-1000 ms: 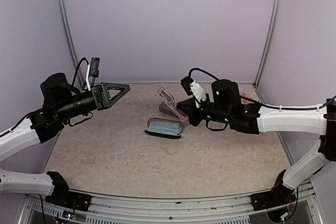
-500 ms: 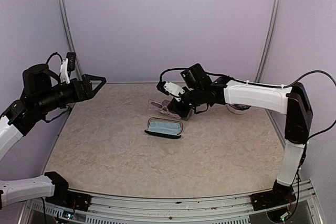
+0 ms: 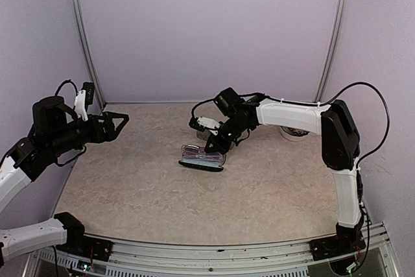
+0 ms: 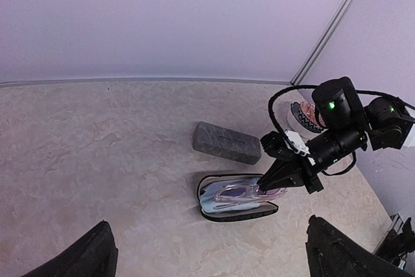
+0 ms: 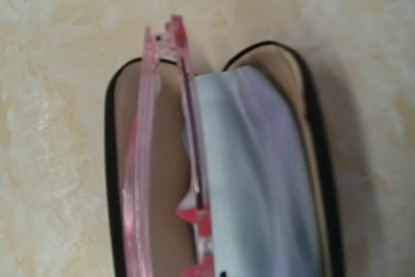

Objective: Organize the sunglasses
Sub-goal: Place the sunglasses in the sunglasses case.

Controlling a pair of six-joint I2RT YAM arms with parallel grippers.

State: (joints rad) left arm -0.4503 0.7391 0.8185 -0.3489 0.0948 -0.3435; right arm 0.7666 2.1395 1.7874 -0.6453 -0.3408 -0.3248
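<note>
My right hand (image 3: 214, 143) is reached out over the black case (image 3: 201, 166) in the middle of the table (image 3: 130, 189). It looks pinched shut on one end of the pink glasses (image 3: 196, 154). From the left wrist cam the glasses sit partly inside the open case, w/ the held end up near the rim. The right wrist cam shows the pink frame standing on its edge along one side, next to a pale blue cloth (image 5: 253, 186) that fills the rest.

My left hand (image 3: 117, 123) hangs at the left side, fingers spread wide, holding nothing, well apart from the case.

Step now, I think: lay the glasses flat in the case. To do it well I'd go down slow, tip the frame so it lies on the cloth and doesn't lean on the rim, then let go. The case is light and may slide, so no sideways push. Can't spot the dark pair in any view. The grey case (image 4: 226, 142) sits just behind.
</note>
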